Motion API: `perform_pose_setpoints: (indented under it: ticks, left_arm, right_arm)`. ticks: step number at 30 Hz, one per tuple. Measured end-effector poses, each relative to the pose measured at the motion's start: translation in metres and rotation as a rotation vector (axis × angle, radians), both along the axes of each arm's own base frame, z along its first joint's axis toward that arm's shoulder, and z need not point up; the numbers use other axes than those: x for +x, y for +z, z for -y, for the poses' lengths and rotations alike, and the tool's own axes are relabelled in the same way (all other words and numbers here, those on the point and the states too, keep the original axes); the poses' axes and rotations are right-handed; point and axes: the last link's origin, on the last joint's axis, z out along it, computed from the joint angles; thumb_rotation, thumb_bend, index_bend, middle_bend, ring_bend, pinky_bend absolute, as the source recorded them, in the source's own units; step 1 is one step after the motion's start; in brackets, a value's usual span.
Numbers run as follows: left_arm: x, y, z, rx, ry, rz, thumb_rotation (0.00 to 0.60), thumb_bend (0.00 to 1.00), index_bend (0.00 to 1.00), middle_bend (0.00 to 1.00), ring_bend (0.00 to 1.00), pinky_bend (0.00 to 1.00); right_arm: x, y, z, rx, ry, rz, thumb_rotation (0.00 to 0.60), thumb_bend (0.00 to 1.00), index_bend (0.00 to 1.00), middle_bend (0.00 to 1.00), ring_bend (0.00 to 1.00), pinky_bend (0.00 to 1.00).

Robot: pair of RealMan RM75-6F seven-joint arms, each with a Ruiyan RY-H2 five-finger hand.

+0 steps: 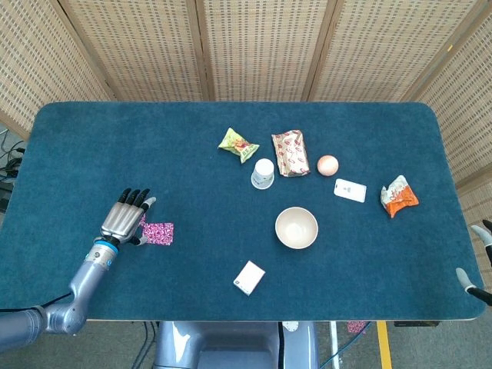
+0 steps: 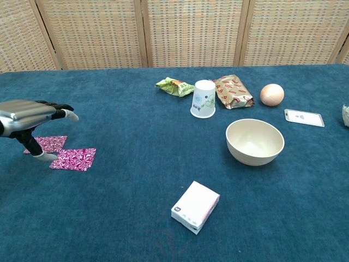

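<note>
My left hand (image 1: 123, 220) hovers flat, palm down and fingers stretched out, over the left front of the blue table (image 1: 92, 146), holding nothing. In the chest view the left hand (image 2: 30, 115) hangs a little above the cloth, its thumb pointing down. Two pink patterned packets lie flat by it: one (image 2: 73, 159) just right of the thumb, the other (image 2: 47, 143) partly behind it. The head view shows one pink packet (image 1: 158, 232) right of the hand. Only fingertips of my right hand (image 1: 478, 261) show at the right edge, spread apart and bare.
Mid-table stand a cream bowl (image 2: 254, 141) and an upturned paper cup (image 2: 204, 99). Behind them lie a green snack bag (image 2: 174, 86), a brown wrapped pack (image 2: 233, 91), an egg-like ball (image 2: 271, 94) and a white card (image 2: 304, 117). A white box (image 2: 195, 207) lies near the front; an orange bag (image 1: 399, 195) far right.
</note>
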Motion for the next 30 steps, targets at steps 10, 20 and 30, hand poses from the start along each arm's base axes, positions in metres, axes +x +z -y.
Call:
perform_pose_setpoints:
  ticks: [10,20,30]
  left_arm:
    - [-0.017,0.008,-0.017,0.043,0.052,-0.034,0.506,0.26,0.27,0.00,0.00,0.00]
    - [-0.022,0.001,-0.022,0.040,0.077,-0.043,0.514,0.25,0.30,0.00,0.00,0.00]
    - [-0.025,-0.001,-0.024,0.037,0.087,-0.050,0.514,0.25,0.30,0.00,0.00,0.00]
  right_arm:
    - [0.003,0.001,0.002,0.002,0.004,-0.003,0.600,0.34,0.16,0.13,0.00,0.00]
    - [0.004,0.001,0.002,0.002,0.001,-0.007,0.600,0.34,0.16,0.13,0.00,0.00]
    - [0.002,0.000,0.001,0.000,0.002,-0.008,0.600,0.34,0.16,0.13,0.00,0.00]
